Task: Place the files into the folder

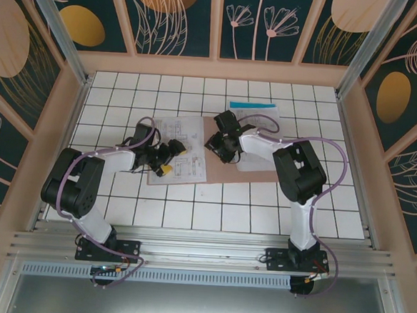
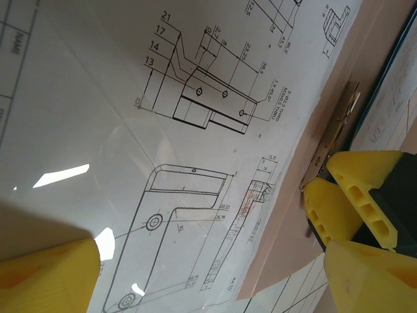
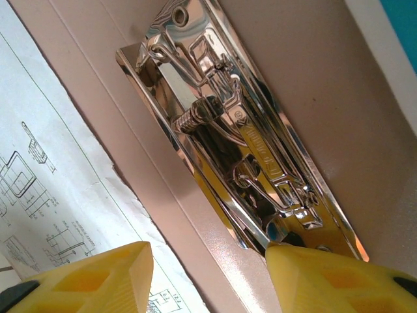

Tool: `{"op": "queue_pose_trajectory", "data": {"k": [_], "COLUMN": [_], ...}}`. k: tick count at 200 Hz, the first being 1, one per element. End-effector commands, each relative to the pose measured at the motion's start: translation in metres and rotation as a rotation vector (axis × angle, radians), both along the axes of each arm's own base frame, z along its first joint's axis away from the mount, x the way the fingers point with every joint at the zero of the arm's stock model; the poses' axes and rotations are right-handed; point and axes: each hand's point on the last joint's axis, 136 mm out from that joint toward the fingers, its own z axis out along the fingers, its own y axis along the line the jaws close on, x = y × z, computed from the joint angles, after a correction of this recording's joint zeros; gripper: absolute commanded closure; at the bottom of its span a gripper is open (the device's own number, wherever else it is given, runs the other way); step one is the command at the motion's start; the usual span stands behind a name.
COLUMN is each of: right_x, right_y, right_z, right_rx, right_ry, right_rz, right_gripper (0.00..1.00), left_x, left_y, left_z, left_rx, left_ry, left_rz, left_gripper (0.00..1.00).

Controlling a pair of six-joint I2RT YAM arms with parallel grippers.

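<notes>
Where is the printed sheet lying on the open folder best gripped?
Probably at the left edge of the printed sheet, away from the metal clip, with the left gripper coming in low from the left. It lies flat on the folder, so only an edge gives purchase.

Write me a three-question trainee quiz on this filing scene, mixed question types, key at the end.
1. True or false: the printed sheet lies partly on the folder.
2. The metal clip sits: A) on bare folder card; B) on top of the printed sheet; C) off the folder.
3. Fill in: the left claw, over the printed sheet, is ____ (open/shut).

Key: 1 true; 2 A; 3 open.
</notes>
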Motion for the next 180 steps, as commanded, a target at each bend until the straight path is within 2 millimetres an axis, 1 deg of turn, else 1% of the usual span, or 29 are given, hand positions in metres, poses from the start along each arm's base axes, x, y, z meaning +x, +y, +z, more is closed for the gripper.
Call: {"op": "queue_pose_trajectory", "data": {"k": [1,15,31,45,63,82,88,98,110,125,131,140,152,154,157,172,180], "right_x": [-0.036,-0.025,-0.01,0.003,0.017,0.028,0.03,0.03,0.027,0.017,0.009,-0.001,-0.006,-0.006,-0.007,-0.01,-0.011], "right_y": [-0.08,-0.073,-0.059,-0.043,-0.029,-0.022,-0.023,-0.025,-0.03,-0.034,-0.031,-0.024,-0.014,-0.013,-0.012,-0.01,-0.013], "right_z": [-0.066,-0.048,-0.019,0.012,0.057,0.102,0.113,0.126,0.132,0.121,0.115,0.11,0.109,0.109,0.108,0.104,0.1], "right_rx": [-0.316,-0.291,-0.245,-0.193,-0.137,-0.076,-0.064,-0.046,-0.015,0.047,0.08,0.142,0.211,0.219,0.228,0.226,0.217], "right_ry": [0.197,0.143,0.062,-0.014,-0.122,-0.224,-0.247,-0.268,-0.265,-0.21,-0.182,-0.159,-0.158,-0.158,-0.157,-0.156,-0.157], "right_rz": [-0.055,-0.042,-0.017,0.006,0.021,0.02,0.015,0.007,-0.008,-0.016,-0.005,0.014,0.045,0.048,0.055,0.079,0.081], "right_gripper": [0.46,0.46,0.46,0.46,0.44,0.42,0.41,0.4,0.39,0.38,0.38,0.38,0.38,0.39,0.39,0.4,0.4], "left_x": [-0.027,-0.028,-0.028,-0.029,-0.028,-0.026,-0.025,-0.023,-0.02,-0.017,-0.016,-0.014,-0.013,-0.015,-0.015,-0.015,-0.014], "left_y": [0.019,0.02,0.02,0.02,0.02,0.018,0.017,0.017,0.015,0.014,0.013,0.013,0.012,0.012,0.013,0.014,0.015], "left_z": [-0.035,-0.035,-0.036,-0.038,-0.038,-0.038,-0.037,-0.036,-0.034,-0.03,-0.029,-0.027,-0.026,-0.033,-0.034,-0.034,-0.034], "left_rx": [0.096,0.098,0.098,0.099,0.098,0.096,0.094,0.091,0.088,0.082,0.081,0.079,0.078,0.086,0.089,0.103,0.111], "left_ry": [0.152,0.154,0.156,0.16,0.16,0.157,0.154,0.15,0.141,0.13,0.127,0.12,0.116,0.134,0.139,0.138,0.137], "left_rz": [0.05,0.051,0.048,0.048,0.046,0.041,0.04,0.038,0.034,0.031,0.028,0.026,0.021,0.02,0.019,0.013,0.009], "left_gripper": [0.11,0.11,0.11,0.11,0.11,0.11,0.11,0.11,0.1,0.1,0.1,0.1,0.1,0.1,0.1,0.1,0.1]}}
